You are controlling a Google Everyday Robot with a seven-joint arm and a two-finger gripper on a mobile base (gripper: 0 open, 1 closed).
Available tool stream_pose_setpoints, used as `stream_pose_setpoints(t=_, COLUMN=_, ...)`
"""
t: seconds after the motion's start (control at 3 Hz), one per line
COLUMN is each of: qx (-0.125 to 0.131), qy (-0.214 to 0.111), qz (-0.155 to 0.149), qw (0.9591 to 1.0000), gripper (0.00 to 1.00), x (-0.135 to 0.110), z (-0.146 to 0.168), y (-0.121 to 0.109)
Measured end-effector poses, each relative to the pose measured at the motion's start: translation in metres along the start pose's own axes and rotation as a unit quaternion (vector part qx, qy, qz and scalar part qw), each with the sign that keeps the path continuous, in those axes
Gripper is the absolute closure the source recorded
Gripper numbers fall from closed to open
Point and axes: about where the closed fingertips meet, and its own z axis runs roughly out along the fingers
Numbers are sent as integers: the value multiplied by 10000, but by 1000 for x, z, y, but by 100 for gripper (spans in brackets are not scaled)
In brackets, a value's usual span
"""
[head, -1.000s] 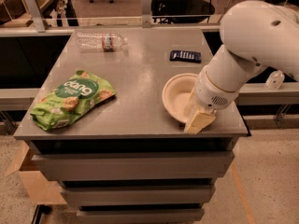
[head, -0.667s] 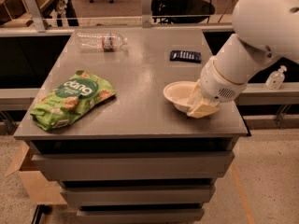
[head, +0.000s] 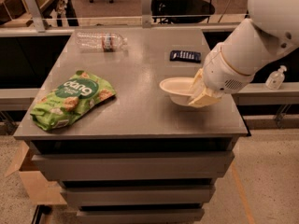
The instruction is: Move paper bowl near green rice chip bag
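Observation:
The off-white paper bowl (head: 175, 88) is at the right side of the grey table (head: 140, 118), raised a little off the surface and seen nearly side-on. My gripper (head: 199, 96), cream-coloured at the end of the big white arm, is shut on the bowl's right rim. The green rice chip bag (head: 72, 101), with white "dang" lettering, lies flat near the table's front left corner, well to the left of the bowl.
A clear plastic bottle (head: 100, 41) lies on its side at the back left. A small dark flat object (head: 185, 56) lies at the back right. A hand-pump bottle (head: 276, 77) stands on the ledge right of the table. A cardboard box (head: 28, 181) sits on the floor at left.
The gripper has closed on the bowl's right rim and lifted it; bowl and arm have moved up. The bag has not moved.

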Motion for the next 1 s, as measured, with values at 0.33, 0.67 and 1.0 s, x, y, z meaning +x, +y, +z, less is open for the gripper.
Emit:
stream_pose_setpoints(t=0.33, qx=15, qy=-24, qz=-88, qw=10000, gripper=100, x=-6, z=0, y=0)
stream_pose_setpoints(t=0.67, qx=139, qy=-209, qz=-768, qw=9967, gripper=100, x=-50, z=-3, y=2)
stream_pose_setpoints(t=1.0, qx=104, qy=-515, qz=-1623, qw=9853, gripper=100, x=-110, z=4, y=4)
